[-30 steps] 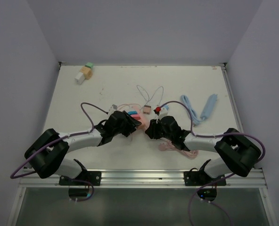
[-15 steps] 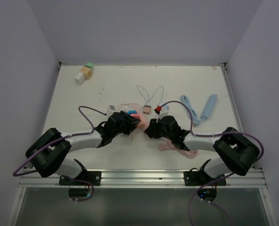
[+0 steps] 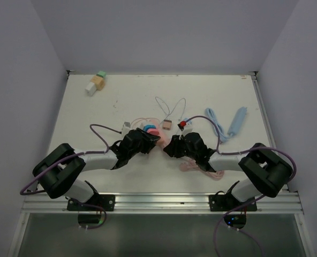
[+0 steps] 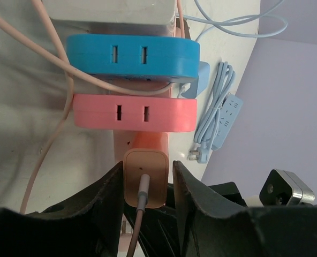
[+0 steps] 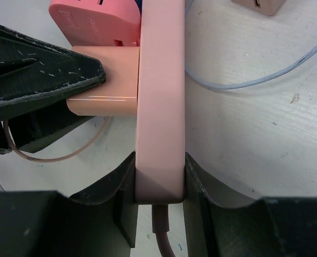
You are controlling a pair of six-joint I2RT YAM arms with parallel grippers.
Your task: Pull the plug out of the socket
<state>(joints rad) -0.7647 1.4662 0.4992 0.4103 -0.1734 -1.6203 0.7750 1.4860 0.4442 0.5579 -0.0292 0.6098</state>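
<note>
At the far left of the white tabletop point(image 3: 121, 104) lies a short row of green, tan and white blocks point(image 3: 96, 83), well apart from both arms. Nearer the middle, the left gripper point(image 4: 146, 167) reaches in low, its two black fingers point(image 4: 107, 195) flanking the peach-coloured rectangular plug point(image 4: 145, 184) with its thin cable. They sit close against its sides, but I cannot tell whether they actually clamp it. The plug is seated in the side of the long pale-pink power strip point(image 5: 159, 80). Just beyond it rest a flat blue plastic adapter point(image 4: 131, 53) and a flat coral-pink adapter point(image 4: 134, 112), side by side with a small gap between them. The right gripper point(image 5: 159, 160) is closed on the near end of the pink strip, one finger pressed to each long side. Further right lies a light-blue extension strip with a coiled cord point(image 3: 236, 120).
</note>
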